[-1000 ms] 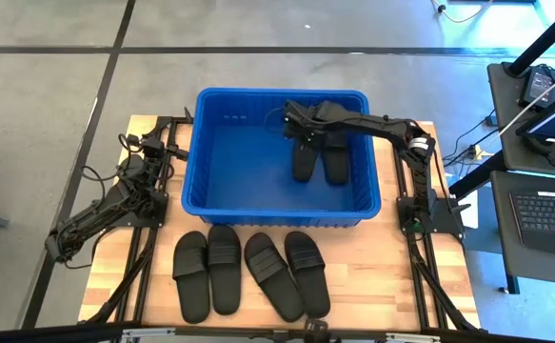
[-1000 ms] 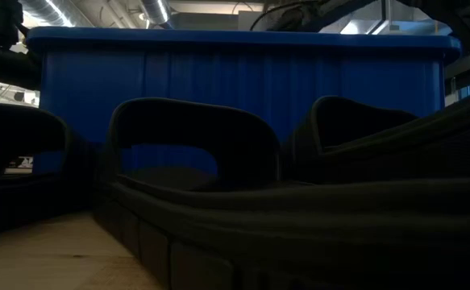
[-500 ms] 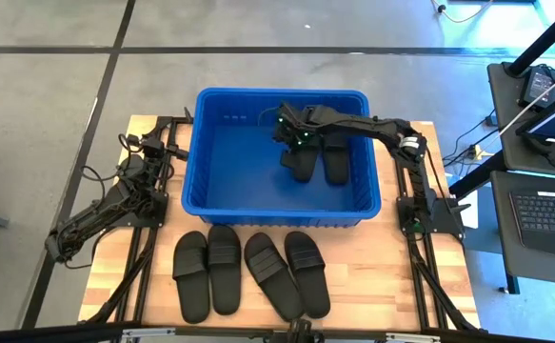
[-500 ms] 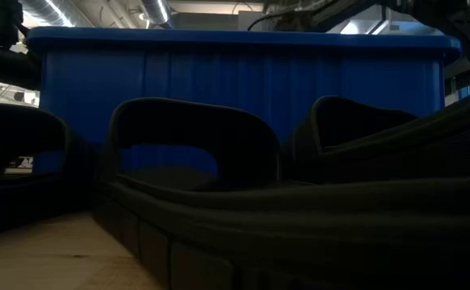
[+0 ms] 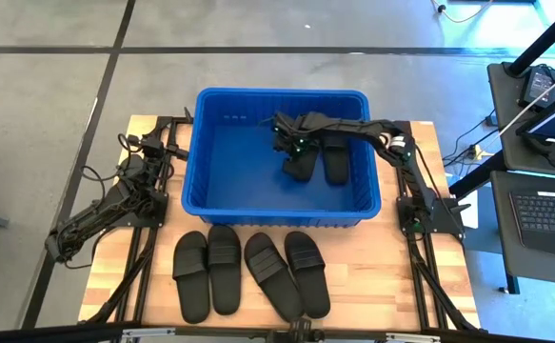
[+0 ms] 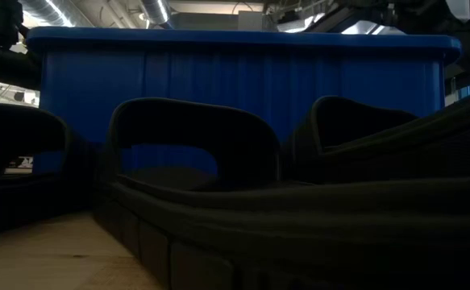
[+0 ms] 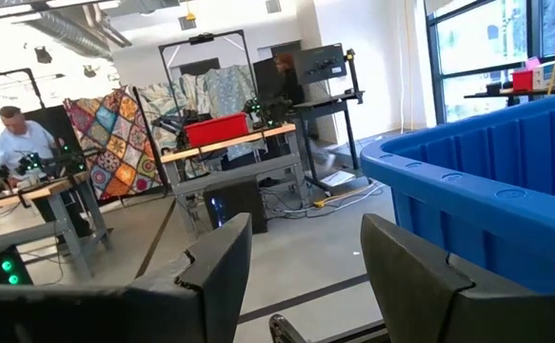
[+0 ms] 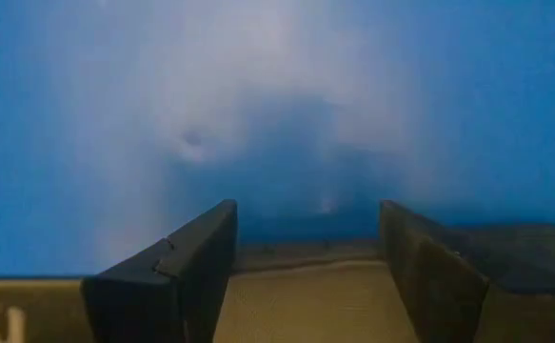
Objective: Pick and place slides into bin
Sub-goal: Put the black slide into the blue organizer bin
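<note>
The right hand [image 5: 291,145] is inside the bin [image 5: 367,205] with its fingers closed on the left one of two slides [image 5: 317,160] lying on the floor of the bin. I judge it should set that slide straight beside the other and let go before going to the four slides [image 5: 250,272] on the tabletop [image 5: 372,276]. The left hand [image 5: 149,145], spread, waits beside the bin.

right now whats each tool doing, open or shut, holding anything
Left tool: open, empty, parked beside the bin at the table's left.
Right tool: closed on a slide, inside the bin beside another slide.
</note>
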{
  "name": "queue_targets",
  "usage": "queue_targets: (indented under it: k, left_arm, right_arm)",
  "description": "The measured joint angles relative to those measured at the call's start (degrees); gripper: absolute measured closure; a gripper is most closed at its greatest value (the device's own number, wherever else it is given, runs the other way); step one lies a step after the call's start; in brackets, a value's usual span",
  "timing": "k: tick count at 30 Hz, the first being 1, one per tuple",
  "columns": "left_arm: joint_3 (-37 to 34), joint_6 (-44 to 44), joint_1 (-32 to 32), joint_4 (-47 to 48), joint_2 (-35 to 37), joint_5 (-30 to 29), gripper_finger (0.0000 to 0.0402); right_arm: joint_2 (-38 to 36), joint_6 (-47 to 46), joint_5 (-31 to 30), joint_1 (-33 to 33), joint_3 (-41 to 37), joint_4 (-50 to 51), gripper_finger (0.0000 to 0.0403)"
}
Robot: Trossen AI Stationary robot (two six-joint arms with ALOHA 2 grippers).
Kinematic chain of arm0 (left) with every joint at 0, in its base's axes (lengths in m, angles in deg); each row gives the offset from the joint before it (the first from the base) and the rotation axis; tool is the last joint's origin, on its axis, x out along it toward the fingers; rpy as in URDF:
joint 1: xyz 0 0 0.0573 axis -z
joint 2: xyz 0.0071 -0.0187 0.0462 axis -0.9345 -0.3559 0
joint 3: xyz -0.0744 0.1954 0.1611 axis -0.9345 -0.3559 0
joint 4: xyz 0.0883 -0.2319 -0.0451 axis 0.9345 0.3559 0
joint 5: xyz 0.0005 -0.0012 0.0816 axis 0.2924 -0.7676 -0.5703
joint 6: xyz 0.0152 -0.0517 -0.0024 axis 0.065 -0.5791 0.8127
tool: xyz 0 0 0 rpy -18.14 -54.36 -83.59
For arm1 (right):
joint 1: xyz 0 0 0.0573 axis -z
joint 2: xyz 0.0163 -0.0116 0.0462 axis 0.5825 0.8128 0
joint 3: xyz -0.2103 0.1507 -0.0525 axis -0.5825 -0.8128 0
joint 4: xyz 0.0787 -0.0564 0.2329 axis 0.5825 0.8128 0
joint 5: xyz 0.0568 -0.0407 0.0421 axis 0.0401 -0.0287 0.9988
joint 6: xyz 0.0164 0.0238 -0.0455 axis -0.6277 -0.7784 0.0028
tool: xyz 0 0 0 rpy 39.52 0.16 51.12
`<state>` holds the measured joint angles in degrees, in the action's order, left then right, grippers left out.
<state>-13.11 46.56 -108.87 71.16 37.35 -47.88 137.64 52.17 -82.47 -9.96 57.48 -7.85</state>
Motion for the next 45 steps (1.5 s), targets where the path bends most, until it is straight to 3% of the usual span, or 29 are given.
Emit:
queue_targets:
  k: [6,12,21,29,39,45]
  left_arm:
    - [0.0,0.0,0.0,0.0,0.0,0.0,0.0207]
    - [0.0,0.0,0.0,0.0,0.0,-0.1,0.0207]
    - [0.0,0.0,0.0,0.0,0.0,-0.3,0.0207]
    - [0.0,0.0,0.0,0.0,0.0,-0.3,0.0207]
    - [0.0,0.0,0.0,0.0,0.0,-0.3,0.0207]
    - [0.0,0.0,0.0,-0.1,0.0,-0.2,0.0207]
  right_arm:
    - [0.0,0.1,-2.9,0.1,0.0,1.7,0.0147]
    - [-0.2,0.0,-3.0,0.3,0.0,6.4,0.0147]
    - [-0.2,-0.2,-3.1,0.3,0.7,5.5,0.0148]
    - [-0.2,-0.2,-3.4,0.0,9.9,7.8,0.0147]
    - [-0.2,-5.0,-3.1,-1.0,35.2,15.6,0.0147]
    - [-12.7,-10.5,-6.9,-4.7,27.7,6.2,0.0147]
